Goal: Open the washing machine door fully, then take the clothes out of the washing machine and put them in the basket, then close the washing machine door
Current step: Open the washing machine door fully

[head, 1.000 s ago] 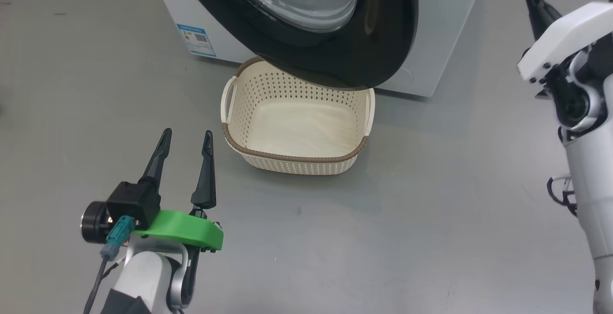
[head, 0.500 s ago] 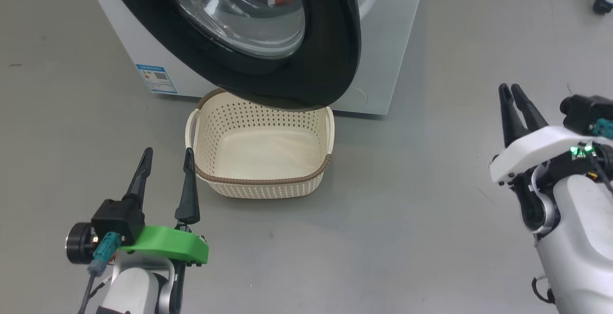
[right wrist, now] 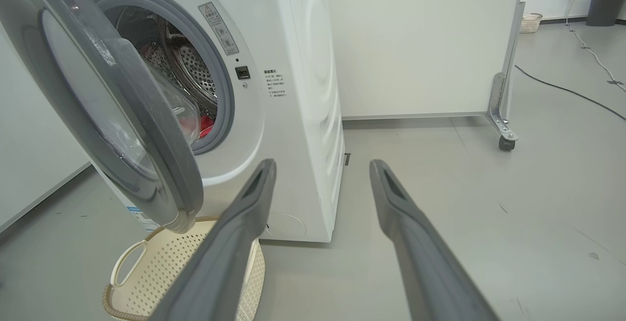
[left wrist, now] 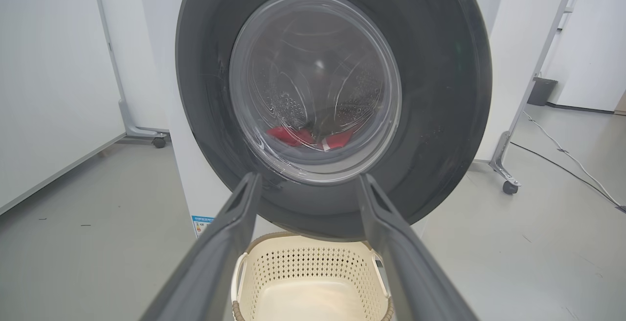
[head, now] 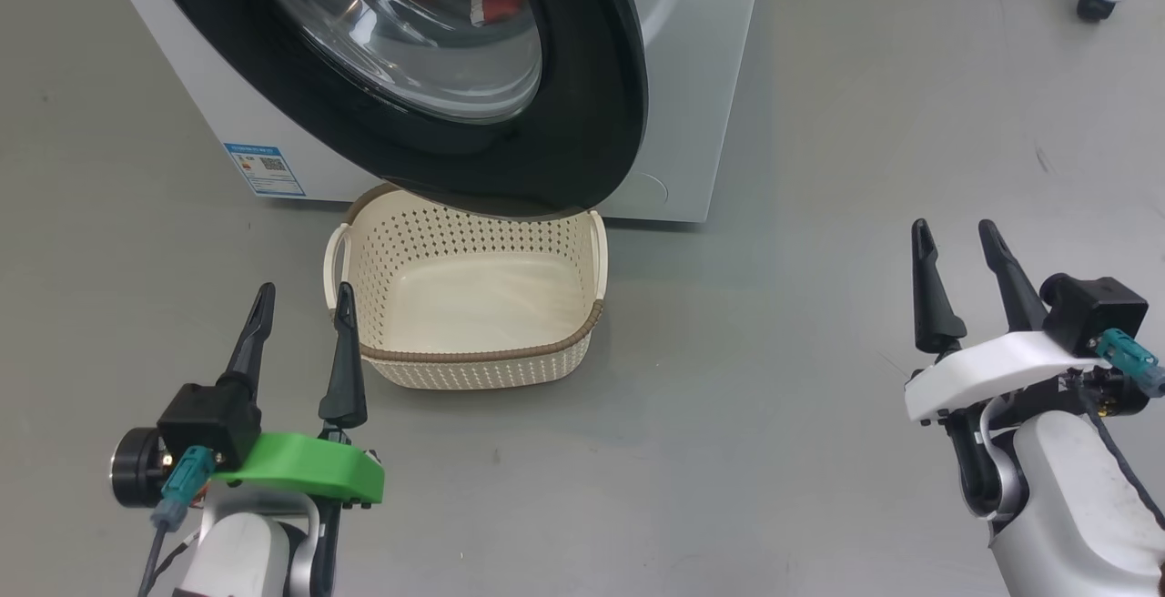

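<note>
— Right pincer (head: 954, 231) has come down from high at the side to low on the right, and its fingers, pressed together a moment ago, now stand apart. The head camera swung too, so the scene slid across that view; the things themselves stayed put.

— How far along is the job?

— Early, I'd say. The washing machine (head: 692, 78) stands on the floor (head: 774, 397) with its door (head: 592, 124) swung partway out. It is not folded right back, so opening it fully looks unfinished.

— And the rest?

— All still to do: emptying the machine, filling the basket (head: 473, 369), shutting the door.

— What's in the drum (right wrist: 190, 61)?

— The clothes (left wrist: 293, 136), red cloth lying low inside. They show through the door's glass (head: 410, 42) and, from the right wrist, through the gap behind the door.

— And in the basket?

— Nothing. It sits on the floor close against the machine's front, its far edge under the door's lower rim.

— The left pincer (head: 304, 292)?

— Fingers apart, holding nothing, just beside the basket's near left corner. The right one is also holding nothing, well apart from the basket.
</note>
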`<state>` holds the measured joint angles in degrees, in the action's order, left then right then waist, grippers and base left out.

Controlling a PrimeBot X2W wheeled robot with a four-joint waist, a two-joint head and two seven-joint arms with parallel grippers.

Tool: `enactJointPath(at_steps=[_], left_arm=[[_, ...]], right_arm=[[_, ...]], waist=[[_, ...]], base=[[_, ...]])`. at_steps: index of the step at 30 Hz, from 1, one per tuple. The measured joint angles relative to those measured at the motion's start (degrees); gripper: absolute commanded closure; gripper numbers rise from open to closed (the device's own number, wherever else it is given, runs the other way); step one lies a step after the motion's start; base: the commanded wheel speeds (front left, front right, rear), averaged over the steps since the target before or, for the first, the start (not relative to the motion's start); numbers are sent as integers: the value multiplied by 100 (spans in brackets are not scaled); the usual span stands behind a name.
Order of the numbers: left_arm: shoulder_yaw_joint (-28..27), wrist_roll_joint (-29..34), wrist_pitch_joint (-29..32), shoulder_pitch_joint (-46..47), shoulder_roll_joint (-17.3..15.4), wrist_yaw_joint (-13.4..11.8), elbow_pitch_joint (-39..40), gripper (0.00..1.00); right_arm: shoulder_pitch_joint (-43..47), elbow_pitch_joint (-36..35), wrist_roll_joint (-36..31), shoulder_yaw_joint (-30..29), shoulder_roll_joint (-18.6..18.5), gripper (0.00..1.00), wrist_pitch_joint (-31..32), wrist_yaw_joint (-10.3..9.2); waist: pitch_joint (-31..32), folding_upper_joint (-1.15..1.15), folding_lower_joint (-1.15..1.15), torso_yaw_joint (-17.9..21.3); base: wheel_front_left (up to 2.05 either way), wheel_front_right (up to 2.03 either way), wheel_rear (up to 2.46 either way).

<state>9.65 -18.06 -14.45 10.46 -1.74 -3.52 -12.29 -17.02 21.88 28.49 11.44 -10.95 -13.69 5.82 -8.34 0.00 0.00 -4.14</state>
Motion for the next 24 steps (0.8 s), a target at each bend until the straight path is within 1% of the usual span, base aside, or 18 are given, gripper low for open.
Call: enactJointPath(at_steps=[2,7,24], left_arm=[[-27,0,0,-9,-1,27,0,0],[-47,0,0,-57,-1,29,0,0],[-53,0,0,-111,-1,80,0,0]], right_arm=[[75,-29,-41,13,57,0,0,-3],[272,-99,-63,-3,190,0,-26,-92],[461,-308,-227,-30,260,0,-49,-99]], waist=[[0,0,0,13],[6,0,0,38],[21,0,0,48]], base=[[0,0,0],[0,0,0],[0,0,0]])
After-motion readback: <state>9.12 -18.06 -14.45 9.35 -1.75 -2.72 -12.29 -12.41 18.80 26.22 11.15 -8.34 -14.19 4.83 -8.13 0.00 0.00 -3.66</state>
